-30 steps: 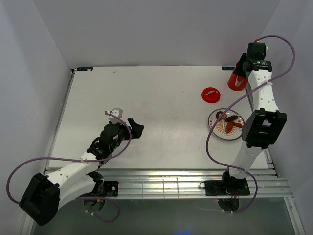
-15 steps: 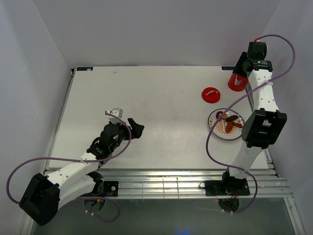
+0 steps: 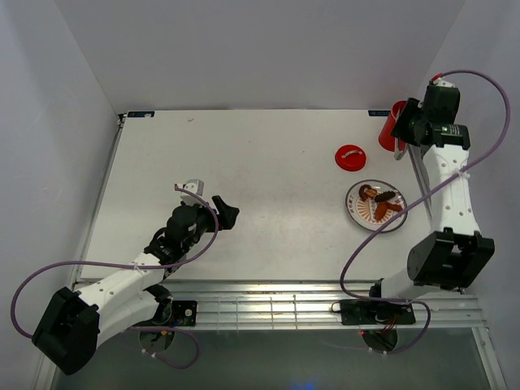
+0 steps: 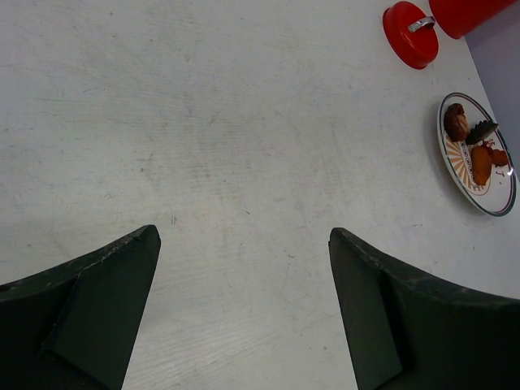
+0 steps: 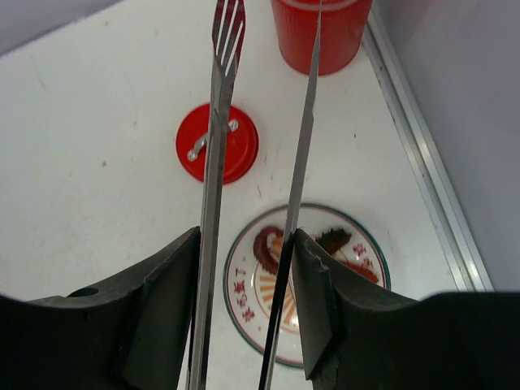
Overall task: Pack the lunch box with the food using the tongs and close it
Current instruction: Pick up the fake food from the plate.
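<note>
The tongs [image 5: 213,154] are long thin silver arms, and my right gripper [image 5: 245,237] is shut on them, one finger against each arm. Their tips reach toward the lunch box [image 5: 321,31], a tall red cup standing open at the table's back right [image 3: 393,123]. The flat red lid [image 5: 217,144] lies on the table left of the cup [image 3: 351,156]. Below the tongs, brown and reddish food pieces [image 5: 270,244] rest on the orange-patterned plate [image 3: 357,218]. My right gripper [image 3: 405,130] hangs beside the cup. My left gripper [image 4: 244,234] is open over bare table [image 3: 224,213].
The metal rail along the table's right edge [image 5: 422,162] and the side wall run close to the cup. In the left wrist view the lid [image 4: 410,34], cup [image 4: 471,12] and plate [image 4: 505,193] lie far off at the upper right.
My right arm has swung toward the front and to the right, and the gripper with the tongs now sits right of the cup. The left arm has not moved.
</note>
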`<state>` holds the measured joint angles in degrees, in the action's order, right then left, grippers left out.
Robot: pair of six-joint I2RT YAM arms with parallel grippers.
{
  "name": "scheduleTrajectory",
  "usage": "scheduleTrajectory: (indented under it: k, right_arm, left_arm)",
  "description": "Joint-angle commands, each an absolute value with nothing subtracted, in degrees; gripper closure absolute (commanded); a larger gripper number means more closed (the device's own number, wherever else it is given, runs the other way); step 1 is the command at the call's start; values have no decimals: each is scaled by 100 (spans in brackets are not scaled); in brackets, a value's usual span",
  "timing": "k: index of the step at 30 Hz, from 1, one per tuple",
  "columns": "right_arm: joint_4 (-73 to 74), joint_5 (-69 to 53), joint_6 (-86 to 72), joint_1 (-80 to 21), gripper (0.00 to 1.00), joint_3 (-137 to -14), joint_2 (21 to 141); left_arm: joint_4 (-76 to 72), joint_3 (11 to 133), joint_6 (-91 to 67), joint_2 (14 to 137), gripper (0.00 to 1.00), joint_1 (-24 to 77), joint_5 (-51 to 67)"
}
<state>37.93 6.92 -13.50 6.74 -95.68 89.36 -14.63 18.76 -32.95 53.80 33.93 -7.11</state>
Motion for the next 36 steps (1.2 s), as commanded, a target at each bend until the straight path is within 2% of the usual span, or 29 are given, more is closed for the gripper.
scheduleTrajectory:
  k: [1,6,16,22,27,36]
  right_arm:
    - [3560,387,-1310,703,48,-8774,8167]
    - [3147,167,-1318,668,49,-6965,6655]
    - [3524,71,-1414,659,48,-4731,4520]
    - [3841,-290,-1415,659,48,-4368,4623]
    - [3543,-729,-1231,659,47,-4298,4561]
    - [3349,-1072,-1002,659,48,-4456,5440]
  left_arm:
    - [-1556,2004,-3226,5370,5,3419,-826]
    - [-1547,2056,-3190,5563,4,3419,-826]
    - [-1547,2030,-3173,5493,3,3419,-782]
    - [-1538,2057,-3146,5572,3,3419,-765]
    - [-1538,2013,-3155,5493,3,3419,-774]
    - [-1529,2039,-3155,5528,3,3419,-791]
